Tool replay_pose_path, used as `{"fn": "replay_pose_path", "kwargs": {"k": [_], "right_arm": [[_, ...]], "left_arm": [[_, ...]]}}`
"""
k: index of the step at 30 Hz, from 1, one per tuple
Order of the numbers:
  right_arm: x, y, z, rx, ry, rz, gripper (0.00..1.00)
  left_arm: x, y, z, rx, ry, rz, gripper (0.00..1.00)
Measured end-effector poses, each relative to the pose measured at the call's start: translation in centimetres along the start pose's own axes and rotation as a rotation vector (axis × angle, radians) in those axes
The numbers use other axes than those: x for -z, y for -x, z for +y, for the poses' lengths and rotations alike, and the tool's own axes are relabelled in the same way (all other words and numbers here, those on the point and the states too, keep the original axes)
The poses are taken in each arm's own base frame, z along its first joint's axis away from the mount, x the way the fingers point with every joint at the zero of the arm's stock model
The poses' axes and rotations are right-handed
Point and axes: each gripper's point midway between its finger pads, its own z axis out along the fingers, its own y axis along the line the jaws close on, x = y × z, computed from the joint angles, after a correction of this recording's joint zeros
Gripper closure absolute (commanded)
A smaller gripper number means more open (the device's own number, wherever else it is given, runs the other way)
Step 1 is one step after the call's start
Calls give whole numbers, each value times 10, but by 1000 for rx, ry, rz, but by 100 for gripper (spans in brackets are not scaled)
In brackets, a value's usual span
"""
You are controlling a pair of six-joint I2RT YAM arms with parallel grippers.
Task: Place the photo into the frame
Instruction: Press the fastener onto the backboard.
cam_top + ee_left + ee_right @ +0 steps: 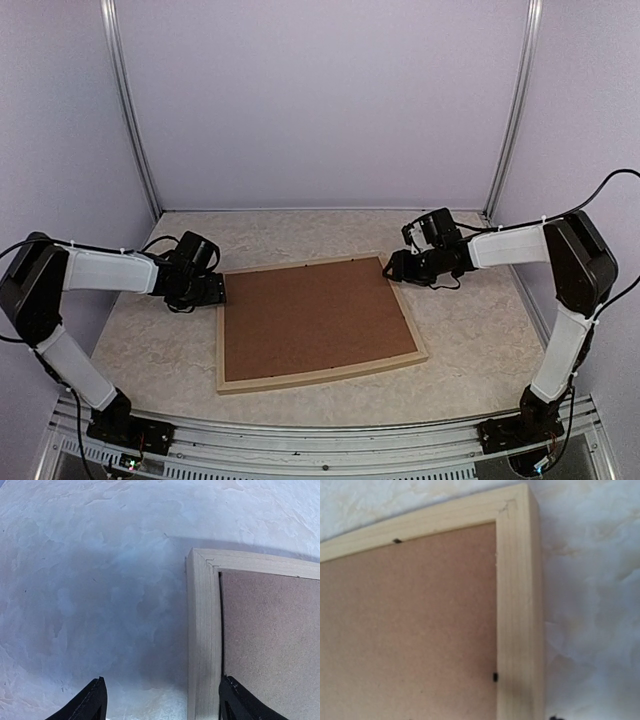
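Note:
The frame (320, 378) of pale wood lies flat on the table with a brown backing board (310, 315) inside it. The photo is hidden or out of view. My left gripper (215, 290) sits low at the frame's far left corner. In the left wrist view its fingers (95, 702) stand wide apart either side of the left rail (202, 630), one tip over the table and the other over the board's edge (275, 640). My right gripper (392, 268) hovers at the far right corner. Only one dark fingertip (554, 718) shows, just outside the right rail (517, 605).
The table (480, 330) has a pale marbled top, with lilac walls on three sides. Small black tabs (495, 676) sit where the board (410, 630) meets the rail. Both arm bases stand at the near edge.

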Motion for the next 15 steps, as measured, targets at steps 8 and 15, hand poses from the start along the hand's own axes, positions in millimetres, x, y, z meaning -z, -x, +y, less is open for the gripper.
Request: {"fn": "replay_pose_path", "kwargs": {"k": [8,15], "right_arm": [[-1,-1,0,4,2,4,42],[-1,-1,0,6,2,5,42]], "left_arm": [[-3,-2,-4,6,-32,14,25],[-9,-1,-4,13,-34,14,26]]}}
